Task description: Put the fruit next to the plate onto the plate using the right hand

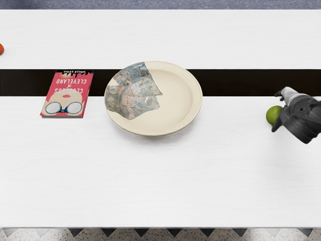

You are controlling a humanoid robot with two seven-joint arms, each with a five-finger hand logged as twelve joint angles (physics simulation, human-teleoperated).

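The small round green fruit point(273, 114) lies on the white table point(160, 170), well right of the round cream plate point(186, 93). It seems to touch the dark right hand point(301, 117), but whether the hand grips it cannot be told.

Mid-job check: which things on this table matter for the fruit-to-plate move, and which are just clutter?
For the job:
green fruit
cream plate
right hand, right beside the fruit

Lying about:
red book
crumpled sheet, lying on the plate
small orange thing, cut off at the left edge
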